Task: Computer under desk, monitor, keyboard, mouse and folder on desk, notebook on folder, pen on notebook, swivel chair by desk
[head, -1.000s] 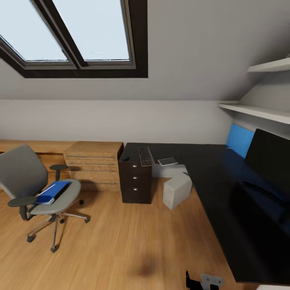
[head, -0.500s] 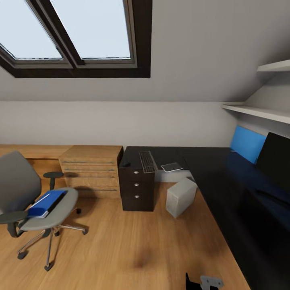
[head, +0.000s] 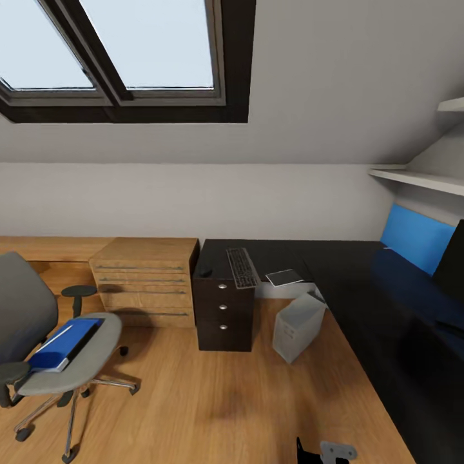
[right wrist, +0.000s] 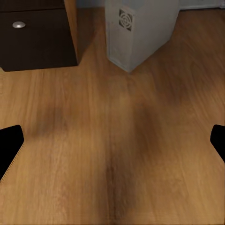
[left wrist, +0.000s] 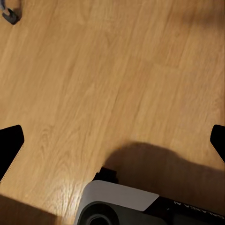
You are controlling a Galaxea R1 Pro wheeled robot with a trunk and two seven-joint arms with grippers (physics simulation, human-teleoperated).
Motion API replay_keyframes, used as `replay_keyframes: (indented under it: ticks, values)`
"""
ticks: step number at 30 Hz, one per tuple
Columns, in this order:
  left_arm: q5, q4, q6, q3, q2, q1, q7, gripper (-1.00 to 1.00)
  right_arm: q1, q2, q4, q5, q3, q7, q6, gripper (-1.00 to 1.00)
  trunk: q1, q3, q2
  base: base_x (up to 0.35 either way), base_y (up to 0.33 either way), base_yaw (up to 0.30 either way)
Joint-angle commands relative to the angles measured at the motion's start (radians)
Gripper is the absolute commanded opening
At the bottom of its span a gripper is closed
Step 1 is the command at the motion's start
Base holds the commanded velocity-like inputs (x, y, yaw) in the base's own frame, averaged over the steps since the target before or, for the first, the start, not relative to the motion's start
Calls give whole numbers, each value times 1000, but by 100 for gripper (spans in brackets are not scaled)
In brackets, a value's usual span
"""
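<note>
The grey swivel chair (head: 77,370) stands on the floor at the left with the blue folder (head: 61,343) on its seat. On the black desk (head: 361,283) lie the keyboard (head: 243,267), the mouse (head: 205,272) and the notebook (head: 285,278). The monitor (head: 452,261) shows at the right edge. The computer (head: 298,325) (right wrist: 140,28) stands tilted on the floor under the desk. I cannot make out the pen. My left gripper (left wrist: 112,143) and right gripper (right wrist: 112,143) are both open over bare floor, holding nothing.
Light oak drawers (head: 145,280) stand left of the dark drawer unit (head: 222,309) (right wrist: 37,35). A skylight (head: 122,51) sits in the sloped wall and shelves (head: 419,180) hang at the right. A chair caster (left wrist: 9,16) and my base (left wrist: 126,206) show near the left gripper.
The whole view has shifted: the camera has moved closer to the desk, so the chair slid toward the left edge and the monitor toward the right. No object moved.
</note>
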Motion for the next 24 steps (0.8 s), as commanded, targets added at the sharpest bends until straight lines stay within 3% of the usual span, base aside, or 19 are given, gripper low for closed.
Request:
replay_keyframes:
  ticks: [1,15,24]
  values:
    - [5,-2,4,-7,2,-1,9,100,-1,0,1,-4,-1,1,-4,100,1,-1,-1,320,109,0]
    - [6,-2,4,-7,2,-1,9,100,-1,4,-1,-6,-3,-1,-5,100,1,-1,-1,320,109,0]
    - [5,-2,4,-7,2,-1,9,100,-1,5,-1,-6,-3,-1,-5,100,1,-1,-1,320,118,-82]
